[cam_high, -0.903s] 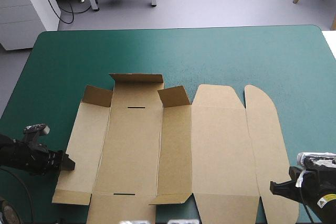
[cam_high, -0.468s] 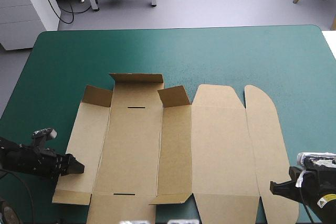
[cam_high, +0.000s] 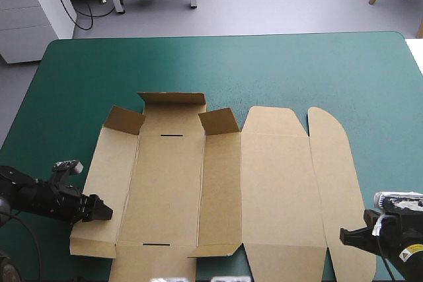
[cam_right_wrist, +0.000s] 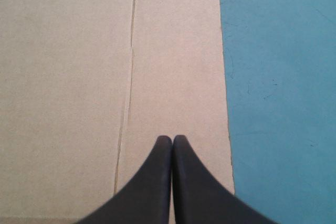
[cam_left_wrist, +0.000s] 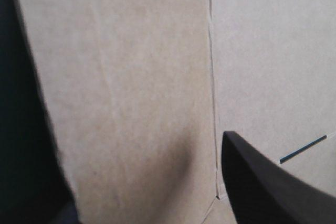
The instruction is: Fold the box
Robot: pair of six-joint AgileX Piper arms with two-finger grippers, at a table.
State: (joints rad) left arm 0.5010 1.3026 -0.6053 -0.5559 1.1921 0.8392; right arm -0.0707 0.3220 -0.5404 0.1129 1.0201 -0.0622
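The box (cam_high: 264, 189) lies opened out as a flat brown sheet across the near half of the teal-green cover (cam_high: 264, 70). Its long panels run from near to far, and three small flaps (cam_high: 218, 121) at the far edge of its left part stand raised. The left gripper (cam_high: 102, 214) is at the sheet's leftmost panel, close to the near left corner, which sits a little off the cover. In the left wrist view its fingers stand wide apart. One black finger (cam_left_wrist: 262, 187) is over the board (cam_left_wrist: 131, 77) beside a crease, and the other is barely visible at the panel's outer edge, so the panel lies in the gap without being pinched. Whether either finger touches the board cannot be told. The right gripper (cam_high: 344, 235) is at the near right corner of the sheet. Its two black fingers are pressed together into a single point (cam_right_wrist: 172, 137) with nothing between them. They aim along the rightmost panel (cam_right_wrist: 63, 77), just inside its outer edge, with bare cover (cam_right_wrist: 283, 77) beside it.
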